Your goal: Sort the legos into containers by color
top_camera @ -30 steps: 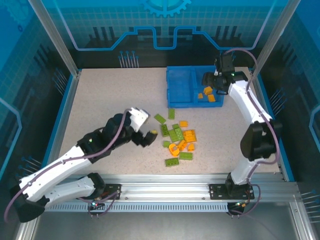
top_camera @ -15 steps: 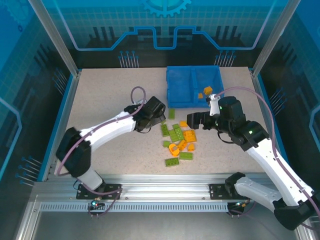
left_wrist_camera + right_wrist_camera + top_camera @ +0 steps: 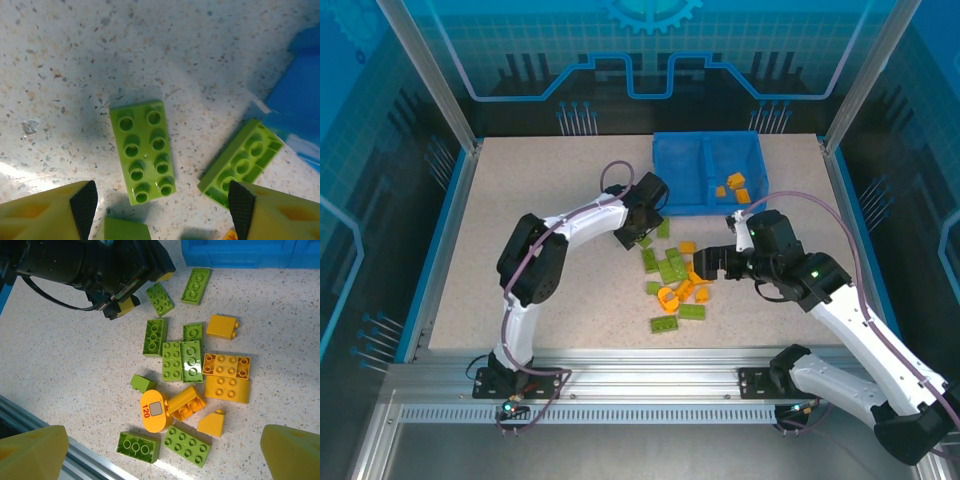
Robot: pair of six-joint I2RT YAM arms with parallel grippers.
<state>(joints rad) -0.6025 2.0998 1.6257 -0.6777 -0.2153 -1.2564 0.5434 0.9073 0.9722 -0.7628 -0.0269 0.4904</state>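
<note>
Advancing toward bin [image 3: 678, 178], left fingers [image 3: 45, 212] above green lego [image 3: 142, 152]

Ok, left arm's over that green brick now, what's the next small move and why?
Probably lower the left gripper slightly and close on the lime green brick: it lies flat on the table, its near end between the open fingers, which line up across its narrow width.

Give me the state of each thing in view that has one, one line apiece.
green brick, flat on the table, studs up
loose pile, green and orange mixed, unsorted
left compartment, empty
right compartment, holds a few orange bricks
left pincer, open, straddling the green brick, not gripping
right pincer, open, empty, above the loose pile
</note>
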